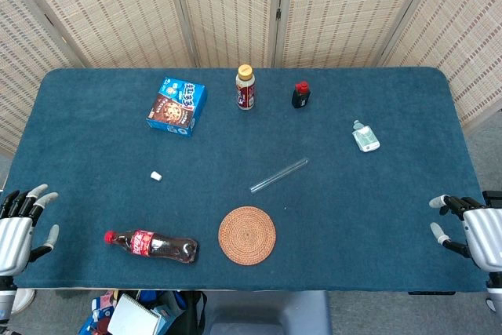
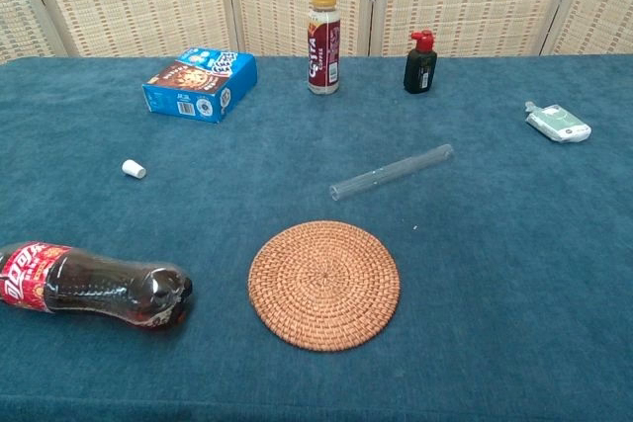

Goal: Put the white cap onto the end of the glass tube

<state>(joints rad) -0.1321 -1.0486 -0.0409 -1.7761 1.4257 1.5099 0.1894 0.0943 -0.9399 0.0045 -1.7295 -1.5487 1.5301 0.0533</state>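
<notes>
White, the small plastic cap (image 1: 156, 176) lies left of centre, well apart from the clear glass tube (image 1: 279, 176), untouched; both the left hand (image 1: 20, 225) and the right hand (image 1: 471, 229) wait empty, fingers spread, at the desk's lower corners, so reaching for the cap likely comes first.

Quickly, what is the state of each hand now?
Left hand: open, holding nothing.
Right hand: open, holding nothing.

— What's behind my table (image 1: 94, 115)?

— A folding screen (image 1: 227, 5) of pale woven panels in light frames, running the full width at the far edge.

— And the table?

— It wears a dark teal cloth, evenly lit, with soft shadows.

— The floor?

— Grey floor (image 1: 482, 139) shows past the right corner. Below the near edge I see a notebook (image 1: 135, 315) among bags.
</notes>
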